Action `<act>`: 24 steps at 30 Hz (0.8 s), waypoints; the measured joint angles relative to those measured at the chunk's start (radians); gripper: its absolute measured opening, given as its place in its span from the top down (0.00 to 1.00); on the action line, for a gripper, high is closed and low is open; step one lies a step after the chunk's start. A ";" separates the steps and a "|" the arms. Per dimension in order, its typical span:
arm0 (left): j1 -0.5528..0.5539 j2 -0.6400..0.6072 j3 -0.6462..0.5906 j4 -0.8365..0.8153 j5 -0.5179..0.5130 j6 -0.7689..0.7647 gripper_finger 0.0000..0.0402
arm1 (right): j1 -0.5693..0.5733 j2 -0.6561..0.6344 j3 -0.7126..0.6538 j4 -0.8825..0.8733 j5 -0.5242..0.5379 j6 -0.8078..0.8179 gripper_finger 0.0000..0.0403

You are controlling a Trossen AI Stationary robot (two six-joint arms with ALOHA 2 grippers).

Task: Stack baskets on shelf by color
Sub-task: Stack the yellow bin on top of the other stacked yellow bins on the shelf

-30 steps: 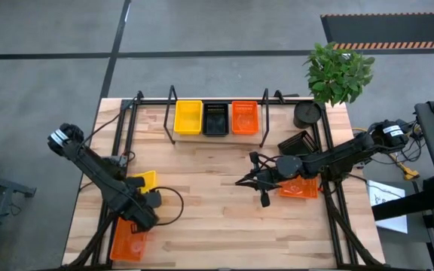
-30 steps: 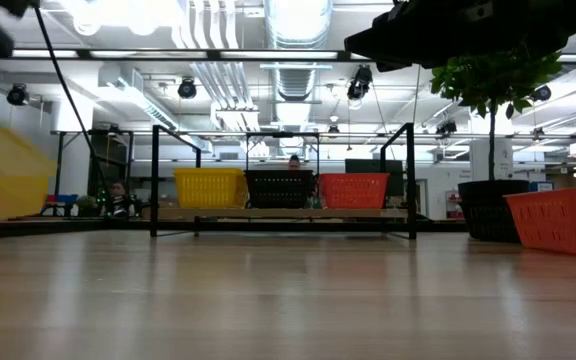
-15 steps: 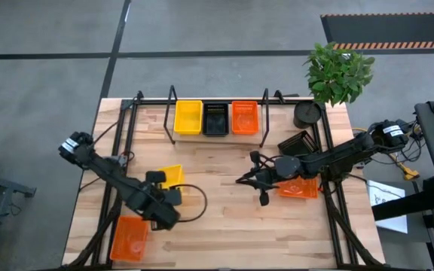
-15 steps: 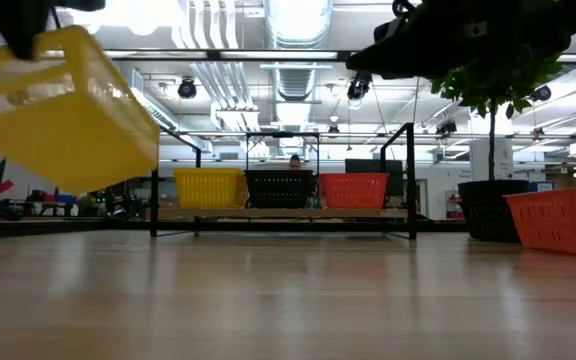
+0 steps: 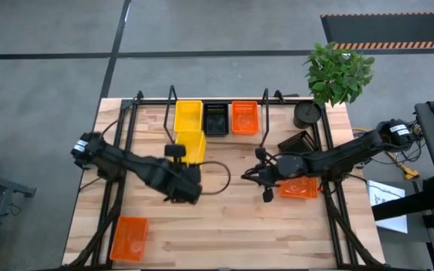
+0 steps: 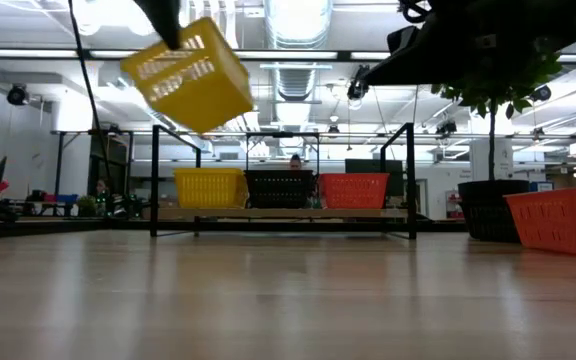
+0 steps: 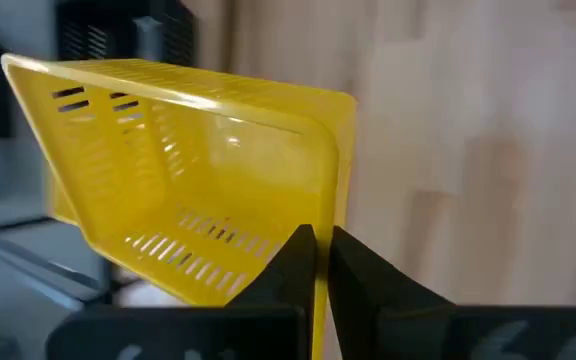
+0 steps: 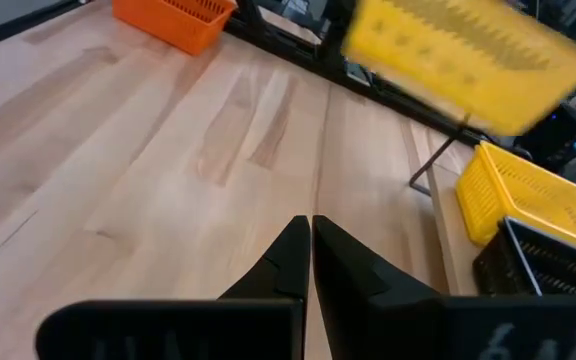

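The left hand (image 7: 316,262) is pinched shut on the rim of a yellow basket (image 5: 191,145), holding it tilted in the air above the bench (image 5: 224,218), just in front of the shelf (image 5: 217,102). In the low view this carried basket (image 6: 190,73) hangs high, above and slightly to the side of the shelf's top bar, with one corner dipping down. From the left wrist view the two dark fingers meet over the basket's near wall, and the perforated sides show clearly.

The shelf stands at the far edge of the bench and holds three baskets side by side: a second yellow basket (image 5: 187,115) at the end nearest the carried one, a black basket (image 5: 216,119) in the middle, and an orange basket (image 5: 245,117) at the other end. The carried basket lies just in front of the shelf's yellow one.

The right hand (image 5: 253,175) is fully closed and holds nothing; it hovers over bare wood well in front of the shelf's orange end. Just beside that arm, away from the shelf, a further orange basket (image 5: 298,188) and another black basket (image 5: 296,143) rest near the bench's edge. A third orange basket (image 5: 129,238) sits on the near corner, far from the shelf. A potted plant (image 5: 336,74) stands beside the shelf's orange end.
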 joint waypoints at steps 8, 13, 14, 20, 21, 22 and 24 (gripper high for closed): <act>0.201 0.003 0.009 0.011 -0.087 0.238 1.00 | 0.000 -0.087 -0.003 -0.113 0.002 0.049 0.98; 0.326 0.025 0.008 0.024 -0.088 0.387 1.00 | 0.000 -0.123 -0.009 -0.145 0.001 0.075 0.98; 0.349 0.030 0.008 0.029 -0.088 0.412 1.00 | 0.000 -0.126 -0.011 -0.147 0.001 0.076 0.98; 0.465 0.062 0.007 0.062 -0.087 0.491 1.00 | 0.000 -0.131 -0.014 -0.167 0.001 0.082 0.98; 0.481 0.066 0.007 0.069 -0.086 0.491 1.00 | 0.000 -0.131 -0.014 -0.173 0.001 0.083 0.98; 0.497 0.070 0.007 0.072 -0.086 0.490 1.00 | 0.000 -0.131 -0.015 -0.172 0.001 0.083 0.98; 0.523 0.076 0.006 0.072 -0.083 0.490 1.00 | 0.000 -0.131 -0.015 -0.172 0.000 0.084 0.98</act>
